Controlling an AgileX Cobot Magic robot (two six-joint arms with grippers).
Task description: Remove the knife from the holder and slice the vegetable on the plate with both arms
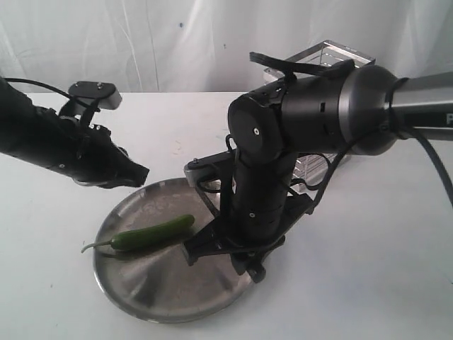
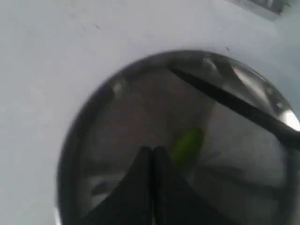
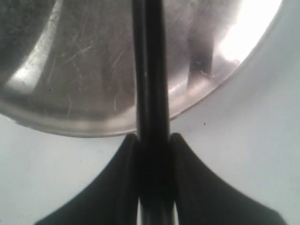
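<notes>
The green chili (image 1: 152, 234) lies across the left half of the steel plate (image 1: 163, 297), stem towards the left. My right gripper (image 1: 249, 268) points down at the plate's right rim, shut on the knife's black handle (image 3: 151, 154). The knife (image 3: 151, 70) reaches from the jaws out over the plate (image 3: 70, 70); the arm hides most of it in the exterior view. My left gripper (image 1: 141, 173) is shut and holds nothing, hovering over the plate's far left rim. In the left wrist view its fingertips (image 2: 151, 149) sit just short of the blurred chili (image 2: 187, 143), with the knife (image 2: 225, 98) beyond.
The chrome wire holder (image 1: 333, 57) stands at the back right, partly hidden behind the thick right arm (image 1: 318, 106). White tabletop (image 1: 368, 283) surrounds the plate, and a white curtain hangs behind.
</notes>
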